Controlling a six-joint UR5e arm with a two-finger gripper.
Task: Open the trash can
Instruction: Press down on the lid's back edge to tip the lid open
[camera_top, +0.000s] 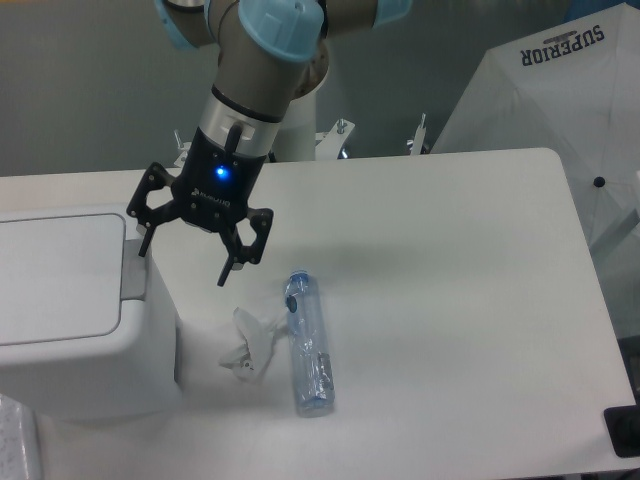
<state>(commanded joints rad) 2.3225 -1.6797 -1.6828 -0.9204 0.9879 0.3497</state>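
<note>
the gripper (182, 262), its fingers spread and holding nothing, hangs just off the right edge of the trash can (80, 320), whose closed lid's grey push strip (133, 265) lies just to its left.

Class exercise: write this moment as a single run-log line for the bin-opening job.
phase: approach | gripper: open, empty, above trash can's grey push strip | trash can: lid shut | plastic bottle: lying on table | crumpled wrapper: beside bottle

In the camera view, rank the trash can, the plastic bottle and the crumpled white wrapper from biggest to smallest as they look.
1. trash can, by far the largest
2. plastic bottle
3. crumpled white wrapper, somewhat smaller than the bottle
</note>
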